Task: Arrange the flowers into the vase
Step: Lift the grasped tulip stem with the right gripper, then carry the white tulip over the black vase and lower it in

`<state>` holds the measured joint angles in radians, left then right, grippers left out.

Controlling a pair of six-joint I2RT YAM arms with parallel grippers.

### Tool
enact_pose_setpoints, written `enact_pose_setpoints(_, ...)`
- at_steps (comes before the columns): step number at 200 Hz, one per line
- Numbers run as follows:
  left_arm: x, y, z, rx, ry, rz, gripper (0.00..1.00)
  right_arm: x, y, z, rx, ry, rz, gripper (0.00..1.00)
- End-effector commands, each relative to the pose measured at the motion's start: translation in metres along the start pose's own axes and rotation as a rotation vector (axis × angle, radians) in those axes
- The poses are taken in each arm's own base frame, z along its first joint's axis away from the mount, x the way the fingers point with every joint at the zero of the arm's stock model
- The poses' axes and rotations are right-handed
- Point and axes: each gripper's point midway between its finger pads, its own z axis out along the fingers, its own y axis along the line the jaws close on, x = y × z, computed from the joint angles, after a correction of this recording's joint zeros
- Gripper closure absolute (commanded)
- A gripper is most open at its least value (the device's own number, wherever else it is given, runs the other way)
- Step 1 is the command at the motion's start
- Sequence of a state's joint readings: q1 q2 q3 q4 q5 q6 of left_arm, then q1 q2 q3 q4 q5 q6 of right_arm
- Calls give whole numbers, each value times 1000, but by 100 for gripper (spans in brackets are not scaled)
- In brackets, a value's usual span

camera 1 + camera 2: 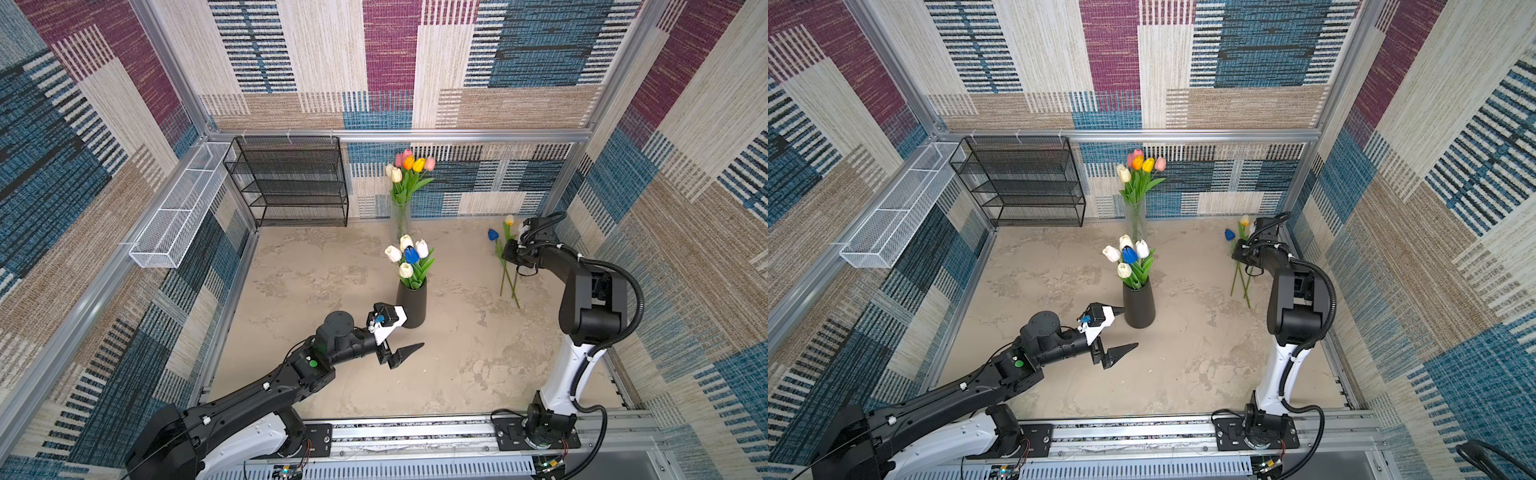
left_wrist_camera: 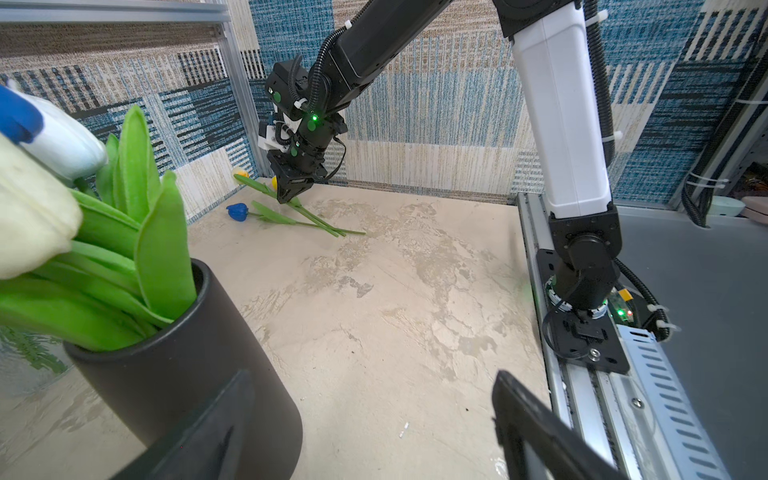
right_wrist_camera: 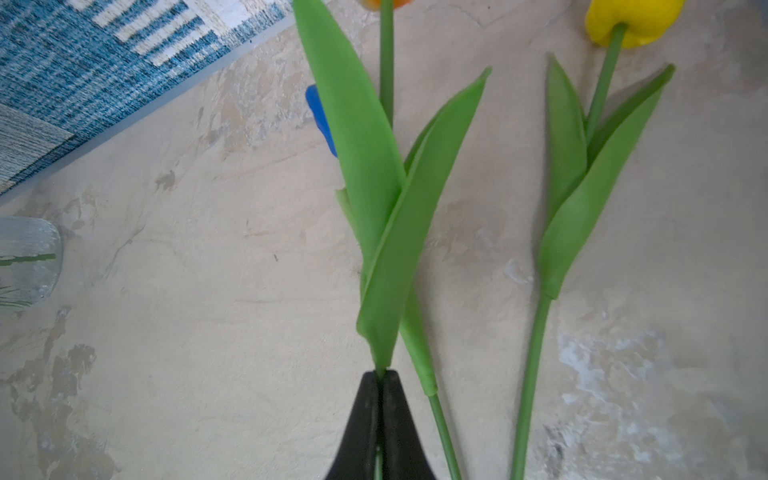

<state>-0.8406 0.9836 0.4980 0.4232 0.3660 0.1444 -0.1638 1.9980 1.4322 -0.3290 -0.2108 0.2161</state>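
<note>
A black vase (image 1: 411,305) (image 1: 1139,307) (image 2: 187,374) stands mid-table and holds white and blue flowers (image 1: 409,255). My left gripper (image 1: 409,332) (image 2: 370,386) is open beside its base, with nothing between the fingers. At the far right three loose tulips lie on the table. One has a blue head (image 1: 493,234) (image 2: 237,210), one a yellow head (image 3: 631,20) and one a white head with an orange base (image 3: 384,3). My right gripper (image 1: 509,251) (image 2: 286,195) (image 3: 381,376) is shut on the white tulip's stem, just below its leaves (image 3: 374,187).
A clear glass vase (image 1: 401,218) (image 3: 25,262) with pink, orange, yellow and white tulips stands by the back wall. A black mesh rack (image 1: 291,183) sits at the back left, and a white wire basket (image 1: 178,208) hangs on the left wall. The arms' rail (image 1: 415,432) runs along the front.
</note>
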Motion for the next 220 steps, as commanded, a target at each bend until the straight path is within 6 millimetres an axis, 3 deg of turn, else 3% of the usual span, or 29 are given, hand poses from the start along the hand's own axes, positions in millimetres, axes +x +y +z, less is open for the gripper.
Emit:
enact_pose_setpoints(1,-9,2,0,-8,-27,57,7,-9,9,-4,-42,-45,1,100)
enact_pose_setpoints(24,-9,3,0,-18,-27,61,7,-25,26,-29,-101,-129,-19,100)
enact_pose_setpoints(37,-11,5,-1,-26,-32,66,7,-40,45,-56,-166,-210,-44,100)
enact_pose_setpoints(49,-16,6,-3,-36,-49,72,7,-52,68,-87,-241,-303,-82,100)
enact_pose_setpoints(68,-27,10,-9,-75,-107,85,7,-63,121,-153,-433,-480,-187,100)
enact_pose_setpoints(80,-35,16,-16,-120,-158,89,7,-58,159,-196,-595,-567,-269,100)
enact_pose_setpoints(100,-48,27,-29,-208,-235,101,5,-32,219,-262,-887,-660,-421,100)
enact_pose_setpoints(119,-47,39,-36,-266,-241,91,5,0,251,-325,-1079,-831,-518,100)
enact_pose_setpoints(134,-43,47,-38,-286,-239,69,5,25,264,-362,-1188,-966,-546,100)
enact_pose_setpoints(166,-37,52,-41,-300,-244,47,5,66,279,-398,-1381,-1108,-540,100)
enact_pose_setpoints(220,-29,51,-42,-304,-227,49,5,93,293,-410,-1454,-1215,-505,100)
